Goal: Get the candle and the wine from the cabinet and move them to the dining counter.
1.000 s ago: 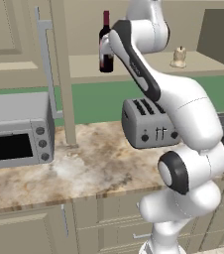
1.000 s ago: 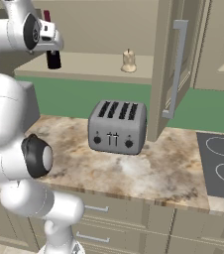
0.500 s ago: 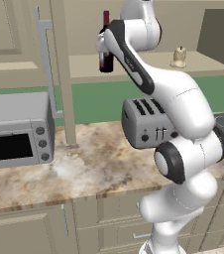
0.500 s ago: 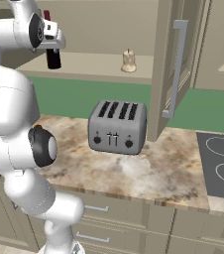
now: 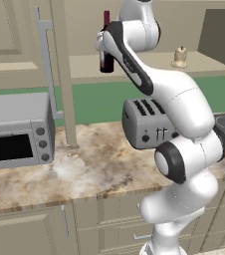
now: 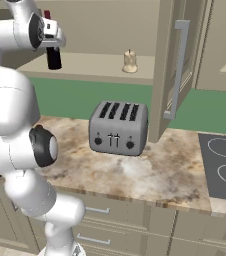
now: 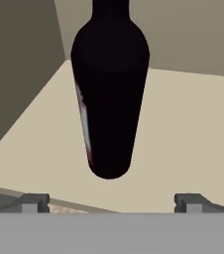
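Observation:
The wine [image 6: 53, 57] is a near-black bottle with a red neck, standing at the left end of the open cabinet's beige shelf [image 6: 97, 69]. My gripper [image 6: 51, 42] is at the bottle's upper body [image 5: 106, 60], reaching in from the front. In the hand view the bottle [image 7: 110, 94] stands just ahead of my gripper [image 7: 111, 201], whose fingertips [image 7: 34, 201] are spread wider than the bottle, so it is open. The candle [image 5: 179, 57], small and pale, sits further right on the same shelf [image 5: 149, 67], also seen as the candle [image 6: 130, 61].
An open cabinet door [image 5: 59, 74] with a silver bar handle [image 5: 45, 64] hangs left of the bottle; another door [image 6: 167, 70] stands right of the candle. Below, a toaster [image 6: 117, 127], a toaster oven [image 5: 15, 132] and a cooktop [image 6: 225, 167] occupy the marbled worktop [image 5: 94, 169].
The arm's middle links have swung in and stand more upright. The hand stays at the bottle, which has not moved.

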Robot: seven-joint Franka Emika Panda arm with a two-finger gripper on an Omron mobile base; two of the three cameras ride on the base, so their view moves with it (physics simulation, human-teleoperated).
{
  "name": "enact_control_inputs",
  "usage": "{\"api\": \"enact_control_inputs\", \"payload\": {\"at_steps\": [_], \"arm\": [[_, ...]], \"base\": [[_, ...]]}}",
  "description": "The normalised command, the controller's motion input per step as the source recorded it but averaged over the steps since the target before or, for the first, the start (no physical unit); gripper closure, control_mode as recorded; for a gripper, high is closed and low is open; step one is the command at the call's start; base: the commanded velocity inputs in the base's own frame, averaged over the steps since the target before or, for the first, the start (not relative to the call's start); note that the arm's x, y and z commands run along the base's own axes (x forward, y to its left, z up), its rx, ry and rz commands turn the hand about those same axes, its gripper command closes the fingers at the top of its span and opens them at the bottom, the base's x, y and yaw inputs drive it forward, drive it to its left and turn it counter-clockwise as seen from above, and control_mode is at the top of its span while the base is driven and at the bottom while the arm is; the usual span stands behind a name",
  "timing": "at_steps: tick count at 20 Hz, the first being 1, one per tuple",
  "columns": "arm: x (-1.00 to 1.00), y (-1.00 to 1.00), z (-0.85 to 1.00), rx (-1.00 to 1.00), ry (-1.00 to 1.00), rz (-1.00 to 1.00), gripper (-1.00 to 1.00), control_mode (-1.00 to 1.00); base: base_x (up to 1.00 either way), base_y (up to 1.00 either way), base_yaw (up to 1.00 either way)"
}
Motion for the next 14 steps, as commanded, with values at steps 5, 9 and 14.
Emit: {"api": "enact_control_inputs", "payload": {"at_steps": [5,9,14], "arm": [[0.00,0.00,-0.02,0.00,-0.11,0.00,-1.00,-1.00],[0.02,0.00,-0.05,0.00,-0.08,0.00,-1.00,-1.00],[0.16,0.00,-0.07,0.00,-0.03,0.00,-1.00,-1.00]], "base": [[0.00,0.00,0.00],[0.00,0.00,0.00],[0.00,0.00,0.00]]}}
